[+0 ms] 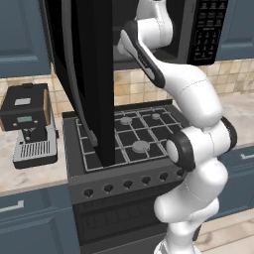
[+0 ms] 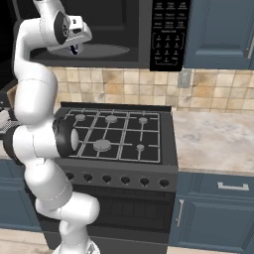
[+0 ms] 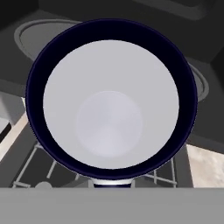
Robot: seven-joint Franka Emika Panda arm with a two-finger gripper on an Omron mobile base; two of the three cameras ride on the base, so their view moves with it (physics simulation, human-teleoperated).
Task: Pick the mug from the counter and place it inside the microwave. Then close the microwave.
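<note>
hand view: mug [image 3: 110, 105] fills frame, gripper [image 2: 74, 49] pinching it, at open microwave [image 2: 149, 34]; keypad [image 2: 170, 34] labels unreadable.

Two base views flanking the arm, sharing the stove [image 1: 130, 134], hand view close into the mug [image 3: 109, 103]

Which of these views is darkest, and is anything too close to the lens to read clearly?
Left base view: the open microwave door is a near-black slab with little detail. Right base view: evenly lit, its keypad labels too small and blurred to read. Hand view: the mug sits so close that its pale inside looks flat, with only a faint round sheen at the bottom.
</note>
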